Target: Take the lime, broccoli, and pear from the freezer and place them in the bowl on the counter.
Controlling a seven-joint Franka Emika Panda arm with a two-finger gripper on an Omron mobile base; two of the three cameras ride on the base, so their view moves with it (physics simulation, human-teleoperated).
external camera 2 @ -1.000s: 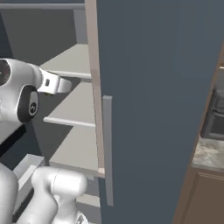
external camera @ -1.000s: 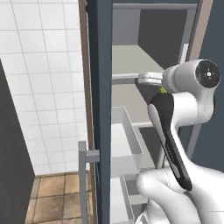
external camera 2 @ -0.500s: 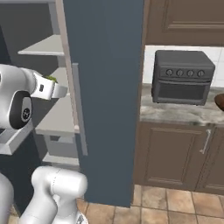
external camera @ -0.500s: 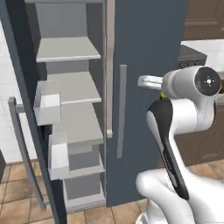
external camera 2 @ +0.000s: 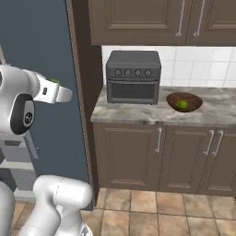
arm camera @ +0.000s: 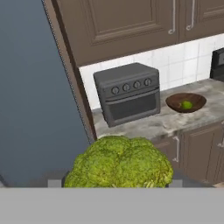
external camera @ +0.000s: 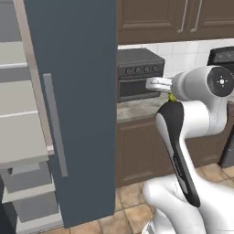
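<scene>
Filling the bottom of the hand view, the broccoli [arm camera: 119, 162] sits right at the gripper [arm camera: 114, 183], whose fingertips show on either side of it, so it looks carried. A second ago the base views faced the freezer [external camera: 73, 91] shelves; half a second ago the door front and toaster oven [external camera 2: 133, 76] came into view; now the whole scene has swung, meaning the base has turned, and the counter [external camera 2: 216, 115] lies ahead. The bowl [external camera 2: 184, 102] stands on it to the right of the oven, already holding the lime [external camera 2: 183, 104], so I judge the broccoli is second to go in and the pear is still to fetch. Between hand and bowl, the blue-grey door edge stands close on the left, the oven is near the bowl, and upper cabinets [external camera 2: 138, 20] hang overhead; open room lies above the bowl and to its right.
</scene>
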